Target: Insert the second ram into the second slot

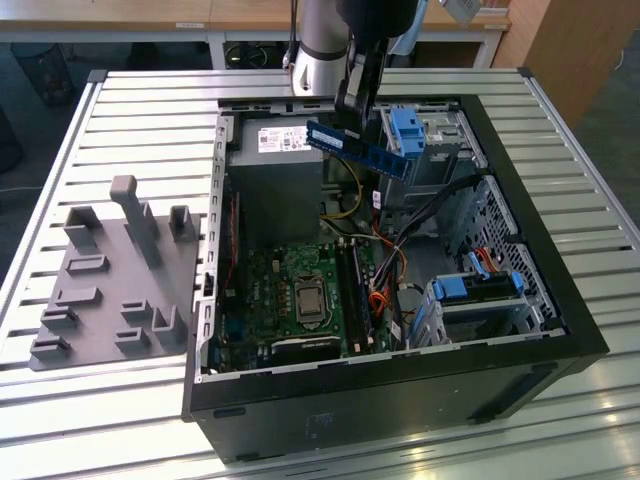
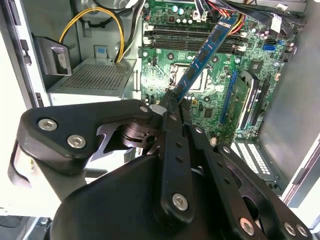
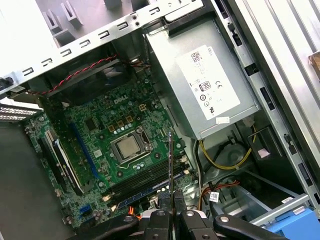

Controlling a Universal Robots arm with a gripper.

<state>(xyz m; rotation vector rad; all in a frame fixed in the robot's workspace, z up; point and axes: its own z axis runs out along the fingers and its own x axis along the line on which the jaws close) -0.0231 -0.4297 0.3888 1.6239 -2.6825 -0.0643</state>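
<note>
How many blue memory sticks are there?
2: the held RAM stick in the gripper above the open case, and seemingly a seated stick in the motherboard. Others may be hidden.
</note>
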